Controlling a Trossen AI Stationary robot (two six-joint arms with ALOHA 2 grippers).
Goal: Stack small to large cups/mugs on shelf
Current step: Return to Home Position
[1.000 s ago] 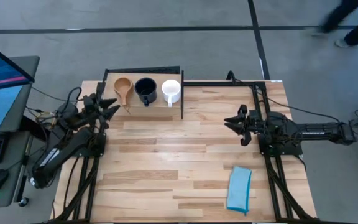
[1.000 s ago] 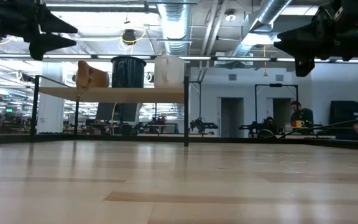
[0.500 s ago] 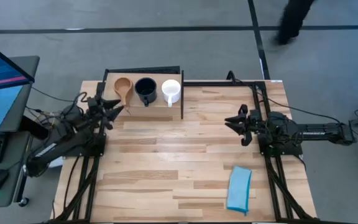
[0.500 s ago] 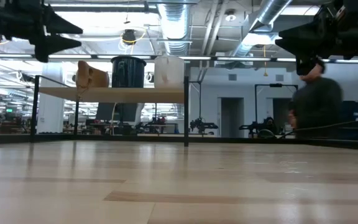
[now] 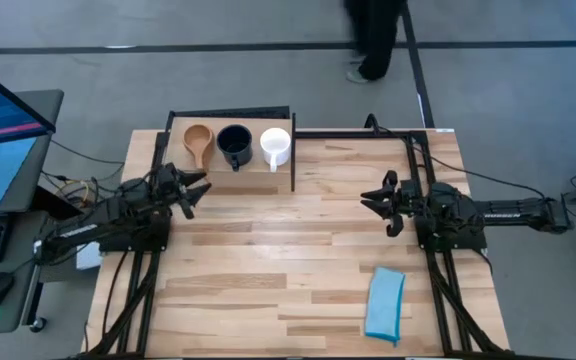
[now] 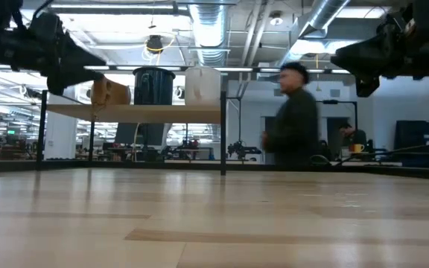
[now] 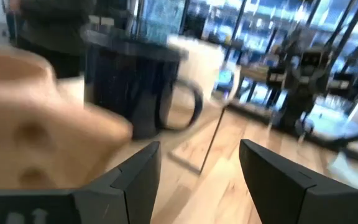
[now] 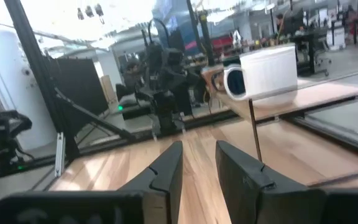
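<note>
Three cups stand on their bases in a row on the shelf (image 5: 258, 168), a light wood board on a black frame at the table's far left. They are the wooden cup (image 5: 198, 142), the navy mug (image 5: 234, 145) and the white mug (image 5: 275, 146). My left gripper (image 5: 200, 192) is open and hangs just near of the shelf's left part, holding nothing. In its wrist view the wooden cup (image 7: 30, 130) and the navy mug (image 7: 132, 87) loom close ahead. My right gripper (image 5: 366, 200) is open and waits over the table's right half, facing the white mug (image 8: 266, 71).
A folded light blue cloth (image 5: 385, 303) lies near the table's near right corner. Bare plank tabletop (image 5: 278, 250) stretches between the arms. A monitor (image 5: 3, 120) stands off the left edge. A person (image 6: 293, 115) walks past beyond the far edge.
My left gripper has come down and drawn back from the shelf's left end toward the near edge, swinging slightly toward the right. The right arm has kept still. A person has walked across the room behind the table.
</note>
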